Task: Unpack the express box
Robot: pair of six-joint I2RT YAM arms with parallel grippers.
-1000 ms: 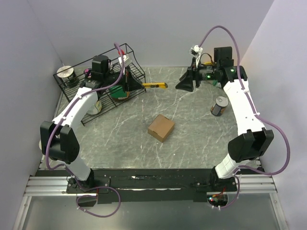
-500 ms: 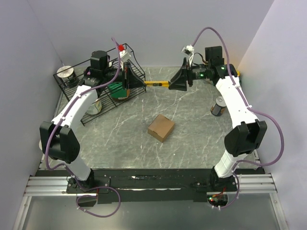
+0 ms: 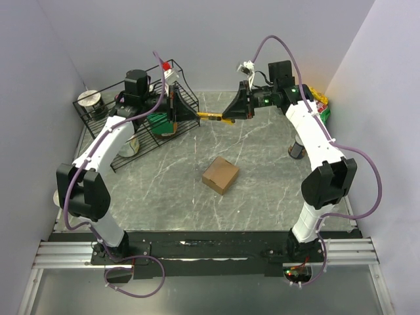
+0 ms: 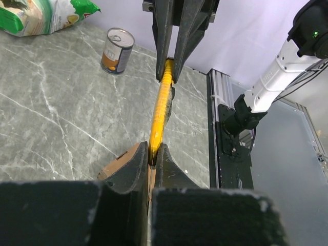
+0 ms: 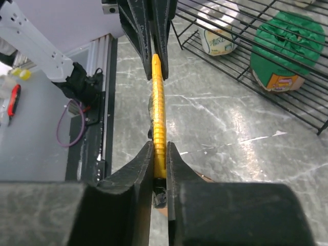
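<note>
From above, the right gripper (image 3: 226,118) has moved a little to the left since a second ago, when it hung open just right of the yellow utility knife (image 3: 210,117). It now pinches the knife's end farthest from the black wire rack (image 3: 105,121). The left gripper (image 3: 195,117) has turned slightly and grips the end just beside the rack. The knife itself has barely shifted. The express box (image 3: 220,175) sits closed on the marble, nearer the arm bases than the rack and well apart from it, where it was before. The rack holds a green packet (image 3: 157,123) and a round tin (image 3: 90,100) at its far left corner.

In the left wrist view, the left gripper (image 4: 152,149) is clamped narrow on the knife (image 4: 161,110), and the right gripper (image 4: 171,72) bites its other end. A can (image 4: 117,50) stands upright beside a green snack bag (image 4: 41,13).

In the right wrist view, the right gripper (image 5: 160,147) is squeezed onto the knife (image 5: 158,110). The rack (image 5: 307,115) shows the green packet (image 5: 284,56) and a pale tub (image 5: 218,33).
</note>
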